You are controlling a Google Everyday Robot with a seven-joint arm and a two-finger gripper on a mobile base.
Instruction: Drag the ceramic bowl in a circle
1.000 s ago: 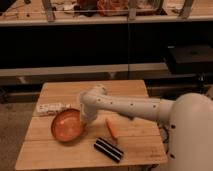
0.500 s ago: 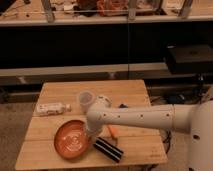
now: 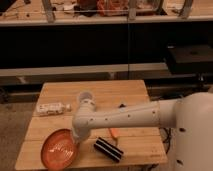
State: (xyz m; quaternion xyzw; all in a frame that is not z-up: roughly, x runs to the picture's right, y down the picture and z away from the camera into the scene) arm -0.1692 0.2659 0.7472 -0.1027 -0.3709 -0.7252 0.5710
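Front-left on the table (image 3: 125, 92), jaws at the ceramic bowl's (image 3: 56, 150) right rim.

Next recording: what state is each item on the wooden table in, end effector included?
Shallow round orange-red ceramic bowl: upright, front-left corner of the wooden table.
End effector: low, at the bowl's right rim.
Small clear cup: upright, mid-table.
White bottle: lying on its side, left side.
Black oblong block: lying flat, front edge.
Small orange stick: lying flat.

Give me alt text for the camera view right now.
The robot's arm reaches from the right across a wooden table, its gripper at the right rim of the orange-red ceramic bowl near the front-left corner. A clear cup, a white bottle, a small orange item and a dark block also sit on the table.
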